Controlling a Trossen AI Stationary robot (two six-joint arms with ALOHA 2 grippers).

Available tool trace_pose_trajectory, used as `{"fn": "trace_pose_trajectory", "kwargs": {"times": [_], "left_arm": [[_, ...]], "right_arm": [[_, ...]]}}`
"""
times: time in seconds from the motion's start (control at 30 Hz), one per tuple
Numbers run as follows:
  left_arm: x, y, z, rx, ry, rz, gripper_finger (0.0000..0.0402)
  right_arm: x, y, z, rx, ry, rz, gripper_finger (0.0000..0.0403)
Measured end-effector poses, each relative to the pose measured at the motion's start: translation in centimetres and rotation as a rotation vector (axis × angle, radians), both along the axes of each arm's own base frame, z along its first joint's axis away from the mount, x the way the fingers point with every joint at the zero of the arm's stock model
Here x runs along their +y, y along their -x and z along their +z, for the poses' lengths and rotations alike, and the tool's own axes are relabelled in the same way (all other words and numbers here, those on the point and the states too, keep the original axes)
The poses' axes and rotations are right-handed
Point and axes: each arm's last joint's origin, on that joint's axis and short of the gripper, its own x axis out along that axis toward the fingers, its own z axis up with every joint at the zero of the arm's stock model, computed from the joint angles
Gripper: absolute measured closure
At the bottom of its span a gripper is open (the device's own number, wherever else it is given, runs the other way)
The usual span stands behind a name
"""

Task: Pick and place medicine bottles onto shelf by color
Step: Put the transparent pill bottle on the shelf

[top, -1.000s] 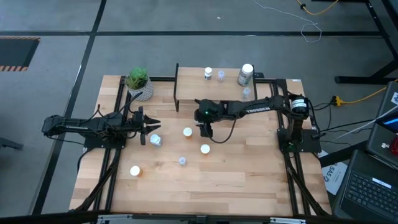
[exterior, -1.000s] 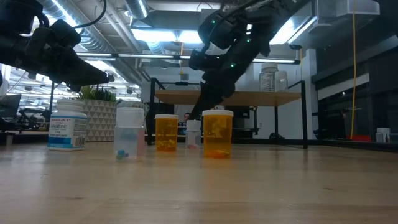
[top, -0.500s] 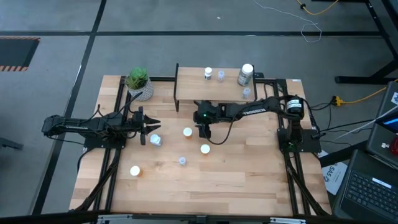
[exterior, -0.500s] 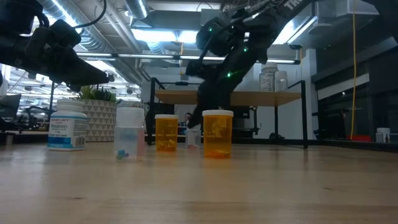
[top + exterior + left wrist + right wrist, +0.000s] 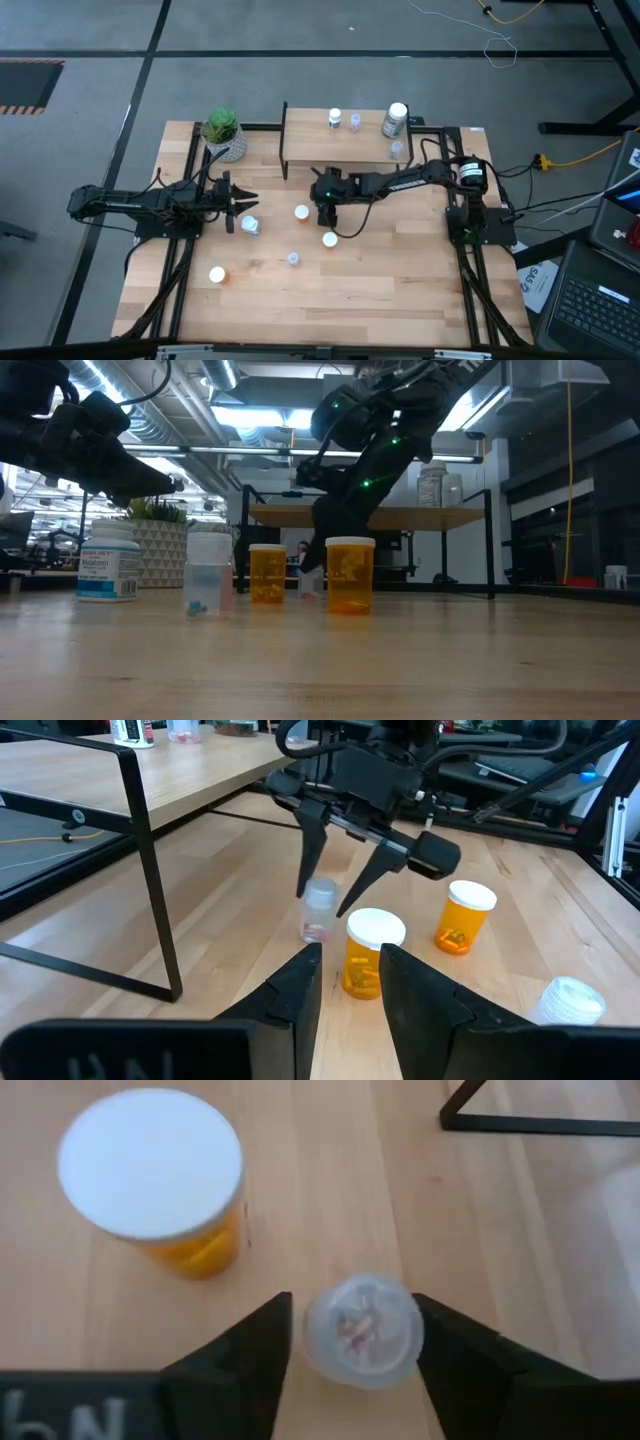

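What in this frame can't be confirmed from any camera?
- Whether the right gripper touches the small clear bottle: its fingers stand open around the bottle, but contact is unclear.
- In the high view that bottle is hidden under the right arm.
- The label text on the shelf bottles: too small.
- What the left gripper is aimed at: unclear.

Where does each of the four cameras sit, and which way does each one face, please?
High view: overhead, straight down on table, both arms.
Low view: tabletop height, looking across orange bottles toward shelf.
Left wrist view: past left gripper at right gripper.
Right wrist view: down between own fingers onto clear bottle.
Shared: both wrist views show that clear bottle between the open fingers of the right gripper.
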Motion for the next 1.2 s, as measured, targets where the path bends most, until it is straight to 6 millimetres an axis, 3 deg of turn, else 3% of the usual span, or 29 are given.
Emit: {"fn": "trace_pose_trajectory", "kwargs": {"times": [0.13,0.27,0.33,0.53,0.67,0.8,0.93,1.03,1.2], "left_arm": [[0.0,0.0,0.0,0.000,0.000,0.000,0.0303],[0.0,0.0,0.0,0.000,0.000,0.000,0.0303],[0.0,0.0,0.0,0.000,0.000,0.000,0.0303],[0.0,0.0,0.0,0.002,0.000,-0.001,0.0303],[0.0,0.0,0.0,0.001,0.001,-0.003,0.0303],[0.0,0.0,0.0,0.001,0.001,-0.004,0.0303],[0.0,0.0,0.0,0.001,0.001,-0.004,0.0303],[0.0,0.0,0.0,0.001,0.001,-0.004,0.0303],[0.0,0.0,0.0,0.001,0.001,-0.004,0.0303]], "right_arm": [[0.3,0.0,0.0,-0.008,-0.024,-0.021,0.0262],[0.9,0.1,0.5,-0.012,-0.088,-0.040,0.0263],[1.2,-0.1,1.9,-0.016,-0.114,-0.043,0.0263],[1.5,0.0,8.9,-0.035,-0.091,-0.005,0.0263],[1.0,1.3,16.3,-0.080,-0.003,0.072,0.0263],[-1.7,3.6,23.6,-0.158,0.101,-0.001,0.0263],[-5.5,5.9,28.3,-0.228,0.213,-0.137,0.0263],[-8.7,7.3,29.4,-0.243,0.232,-0.212,0.0263],[-14.9,10.4,28.4,-0.165,0.203,-0.385,0.0263]]}}
